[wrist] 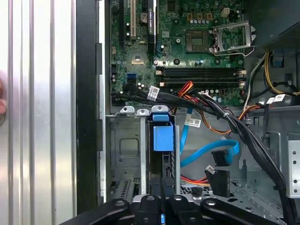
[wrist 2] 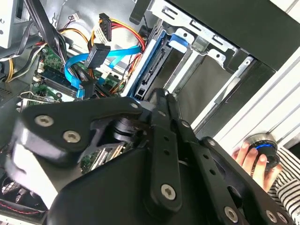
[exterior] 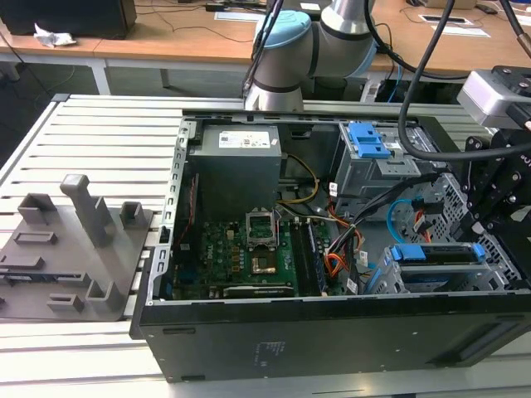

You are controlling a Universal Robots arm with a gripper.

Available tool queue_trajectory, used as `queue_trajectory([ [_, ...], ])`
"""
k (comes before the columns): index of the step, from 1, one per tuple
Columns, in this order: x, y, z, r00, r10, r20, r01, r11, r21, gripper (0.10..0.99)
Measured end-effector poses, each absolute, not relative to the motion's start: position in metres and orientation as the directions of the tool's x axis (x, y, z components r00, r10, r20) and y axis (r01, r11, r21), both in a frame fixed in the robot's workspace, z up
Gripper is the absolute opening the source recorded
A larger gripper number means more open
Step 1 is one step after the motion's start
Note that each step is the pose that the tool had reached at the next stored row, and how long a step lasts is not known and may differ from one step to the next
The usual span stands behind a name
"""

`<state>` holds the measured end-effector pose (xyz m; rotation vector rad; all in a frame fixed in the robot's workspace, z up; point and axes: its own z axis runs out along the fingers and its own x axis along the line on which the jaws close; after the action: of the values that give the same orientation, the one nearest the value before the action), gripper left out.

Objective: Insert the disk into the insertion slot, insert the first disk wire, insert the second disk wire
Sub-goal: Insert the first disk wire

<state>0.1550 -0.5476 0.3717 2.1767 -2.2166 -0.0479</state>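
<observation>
The disk [exterior: 431, 253], silver in a bright blue carrier, stands on edge inside the insertion slot [exterior: 378, 279], a grey perforated bay in the case corner at the exterior view's right. In the first wrist view the disk's blue carrier [wrist: 162, 137] lies along the slot's wall [wrist: 124, 146]. My black gripper [exterior: 479, 225] hovers at the disk's end, fingers drawn together, tips [wrist: 164, 185] right over the carrier's edge. Two loose disk wires hang beside it: a blue flat cable with a black plug [wrist: 220, 157] and a plug on coloured wires [wrist: 218, 180]. In the second wrist view the gripper [wrist 2: 159, 96] points at the disk [wrist 2: 151, 65].
A taller grey cage with a blue latch [exterior: 369, 141] stands behind the slot. Black cable bundles [wrist: 225, 115] cross the motherboard [exterior: 249, 249]. A grey fixture block [exterior: 79, 249] sits on the slatted table at the exterior view's left. A person's hand [wrist 2: 248, 159] rests on a knob outside the case.
</observation>
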Motion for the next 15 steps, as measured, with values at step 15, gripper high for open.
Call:
queue_trajectory([
  [15,0.173,-0.499,0.366,-0.019,-1.000,0.004,-0.999,0.019,0.048,0.302],
])
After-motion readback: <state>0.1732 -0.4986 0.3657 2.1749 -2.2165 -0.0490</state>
